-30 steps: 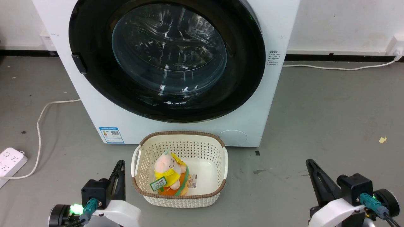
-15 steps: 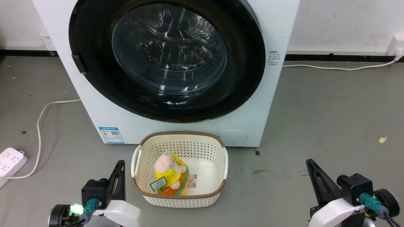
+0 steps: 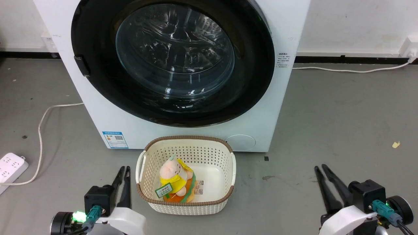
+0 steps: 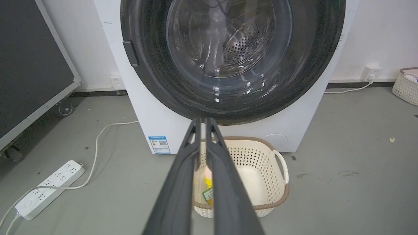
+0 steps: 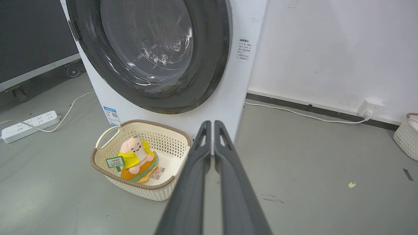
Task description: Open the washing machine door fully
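Two pairs of long dark fingers are held in the air, well above the floor (image 3: pixel 343 124), each pair drawn together with only a sliver of light between the blades and nothing held: the left gripper (image 3: pixel 125 168) sits just beside a cream basket (image 3: pixel 186 206), and the right gripper (image 3: pixel 320 167) stands well apart from it over bare grey concrete. The fingers look matte, slim and tapered, rising from pale rounded forearms. The basket is perforated plastic with a brown woven-look rim and looped handles, and a soft plush toy (image 3: pixel 174 178) in yellow and orange sits inside it. Behind the basket stands the washing machine (image 3: pixel 107 120), a smooth white box with a blue label (image 3: pixel 114 139) low on its front. The washing machine door (image 3: pixel 183 111) lies flush against that front: a broad glossy black ring around a bulging clear glass bowl (image 3: pixel 174 49), through which the ridged, perforated steel drum shows. A small dark tab (image 3: pixel 81 65) sits on the ring's left edge; whether it is a handle or a hinge cannot be told. Judging by this, the task has not begun: neither gripper is near the door, so the reach, the unlatching and the whole swing remain.
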You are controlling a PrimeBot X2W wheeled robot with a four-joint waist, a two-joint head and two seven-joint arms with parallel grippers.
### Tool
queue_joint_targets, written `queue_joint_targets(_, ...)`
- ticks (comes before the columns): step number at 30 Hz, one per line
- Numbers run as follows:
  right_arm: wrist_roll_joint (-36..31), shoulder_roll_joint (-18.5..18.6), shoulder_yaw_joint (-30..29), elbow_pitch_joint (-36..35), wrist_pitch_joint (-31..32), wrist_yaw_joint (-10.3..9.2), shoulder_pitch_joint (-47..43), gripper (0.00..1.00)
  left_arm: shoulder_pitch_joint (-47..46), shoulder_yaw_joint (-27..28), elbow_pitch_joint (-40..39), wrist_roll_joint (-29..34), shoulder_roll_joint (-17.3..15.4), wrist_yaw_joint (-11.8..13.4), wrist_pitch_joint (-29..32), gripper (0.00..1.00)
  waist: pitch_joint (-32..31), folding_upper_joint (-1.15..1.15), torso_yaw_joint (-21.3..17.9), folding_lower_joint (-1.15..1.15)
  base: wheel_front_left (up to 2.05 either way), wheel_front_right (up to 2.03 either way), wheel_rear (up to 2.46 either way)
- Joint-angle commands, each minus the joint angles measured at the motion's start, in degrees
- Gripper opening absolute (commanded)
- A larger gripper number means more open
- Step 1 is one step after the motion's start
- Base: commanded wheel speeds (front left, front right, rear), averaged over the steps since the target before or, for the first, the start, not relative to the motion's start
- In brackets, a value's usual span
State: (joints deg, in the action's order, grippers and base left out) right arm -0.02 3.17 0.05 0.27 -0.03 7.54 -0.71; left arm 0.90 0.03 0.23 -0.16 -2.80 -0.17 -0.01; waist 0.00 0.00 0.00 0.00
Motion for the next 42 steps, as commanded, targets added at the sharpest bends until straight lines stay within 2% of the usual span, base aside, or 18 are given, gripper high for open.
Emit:
queue_joint_targets(1, 0.0, 0.0, 0.0, 0.0, 0.0, 0.00, 0.0, 1.00, 0.0, 0.0, 0.0, 0.0, 0.0, 0.0, 0.0, 1.00, 0.0, 0.00, 0.0, 0.00, 0.00, 0.00, 0.00)
queue_joint_targets(26, 2.8, -0.1, -0.2, 0.4, -2.7, -0.01, 0.5, 1.00, 0.1, -1.7, 1.1, -0.4, 0.0, 1.1, -2.8, 1.00, 0.1, 0.00, -0.1, 0.00, 0.00, 0.00, 0.00)
queue_joint_targets(42, 18.3, 1.5, -2.3, 2.3, -1.1, -0.02, 7.9, 1.00, -1.7, -3.0, 1.1, -0.4, 0.0, 1.7, -4.7, 1.00, 4.0, 0.00, 1.1, 0.00, 0.00, 0.00, 0.00)
